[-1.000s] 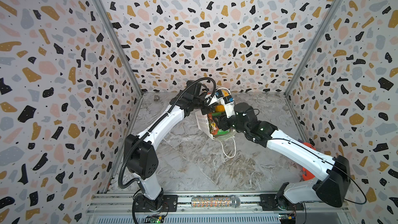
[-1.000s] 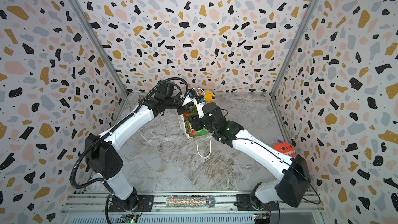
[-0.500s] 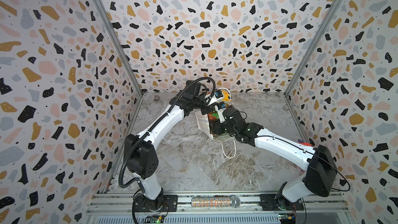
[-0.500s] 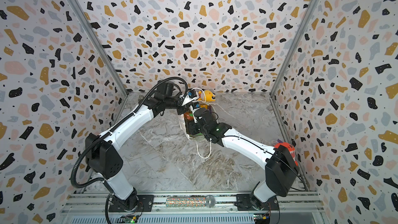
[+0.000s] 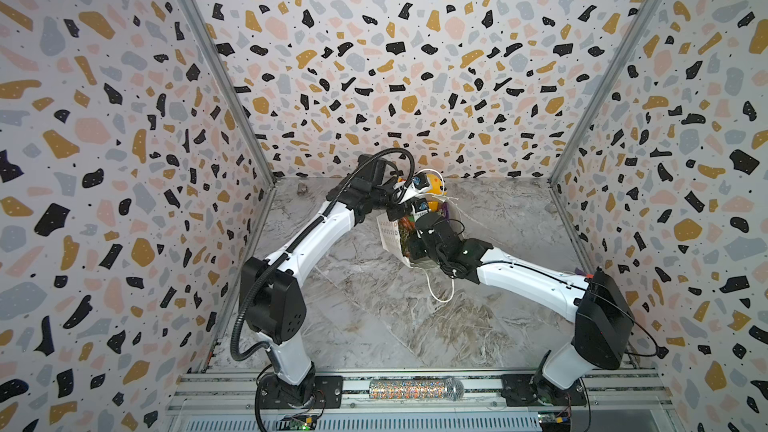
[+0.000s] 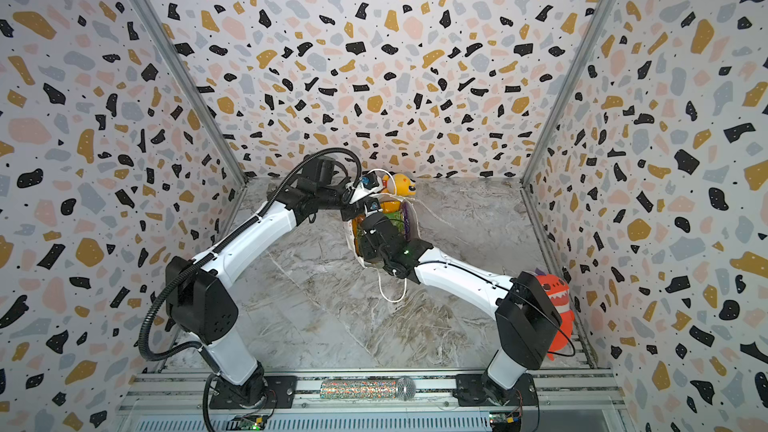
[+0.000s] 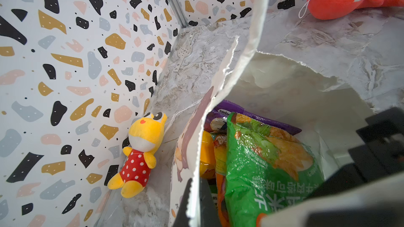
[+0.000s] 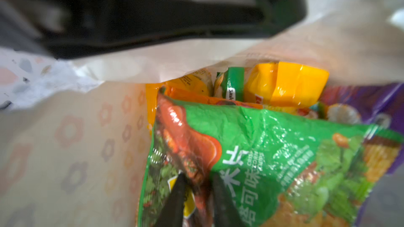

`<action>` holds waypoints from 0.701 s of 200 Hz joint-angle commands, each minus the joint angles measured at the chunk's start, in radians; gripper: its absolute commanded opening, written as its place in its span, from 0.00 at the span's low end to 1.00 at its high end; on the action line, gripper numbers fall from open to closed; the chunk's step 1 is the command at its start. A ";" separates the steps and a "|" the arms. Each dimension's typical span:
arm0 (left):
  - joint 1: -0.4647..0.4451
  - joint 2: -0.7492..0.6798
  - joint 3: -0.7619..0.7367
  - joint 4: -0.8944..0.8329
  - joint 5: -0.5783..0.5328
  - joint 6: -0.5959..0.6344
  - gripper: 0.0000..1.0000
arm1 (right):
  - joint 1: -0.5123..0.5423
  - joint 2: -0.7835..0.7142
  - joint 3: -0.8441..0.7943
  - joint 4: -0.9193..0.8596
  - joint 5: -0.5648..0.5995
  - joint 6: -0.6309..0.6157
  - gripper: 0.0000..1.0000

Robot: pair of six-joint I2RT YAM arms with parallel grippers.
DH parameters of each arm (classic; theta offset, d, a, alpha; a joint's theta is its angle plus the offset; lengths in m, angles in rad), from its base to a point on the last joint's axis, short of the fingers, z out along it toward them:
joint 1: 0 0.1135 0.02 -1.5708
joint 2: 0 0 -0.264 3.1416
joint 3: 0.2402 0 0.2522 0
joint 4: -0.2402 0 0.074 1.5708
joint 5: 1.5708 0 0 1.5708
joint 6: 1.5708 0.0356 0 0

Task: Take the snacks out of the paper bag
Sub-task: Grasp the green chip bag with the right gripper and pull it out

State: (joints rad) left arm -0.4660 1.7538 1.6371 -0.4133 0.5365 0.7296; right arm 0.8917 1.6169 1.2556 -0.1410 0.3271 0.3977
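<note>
Bag [image 5: 386, 232]: 12 o'clock on bench [image 5: 374, 309].
Left fingers [image 7: 183, 212]: clamped on its rim, to hold mouth open.
Right fingers [image 8: 173, 204]: pinching green packet [image 8: 273, 149] to lift it.

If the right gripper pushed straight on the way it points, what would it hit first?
The green packet: the right gripper has a fold of it between its fingers. Behind it lie orange packets in the bag; depth is unclear.
</note>
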 commanded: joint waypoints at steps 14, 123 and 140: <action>0.004 0.004 0.046 0.052 0.031 0.002 0.00 | -0.029 -0.051 0.028 0.001 -0.014 -0.039 0.09; 0.012 0.001 0.041 0.062 0.028 -0.012 0.00 | -0.091 -0.262 -0.111 0.059 -0.204 -0.045 0.00; 0.011 0.002 0.043 0.063 0.027 -0.014 0.00 | -0.130 -0.307 -0.152 0.096 -0.288 -0.038 0.00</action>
State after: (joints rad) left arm -0.4572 1.7550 1.6371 -0.4015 0.5404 0.7212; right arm 0.8036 1.3773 1.1427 -0.0971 0.1390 0.3500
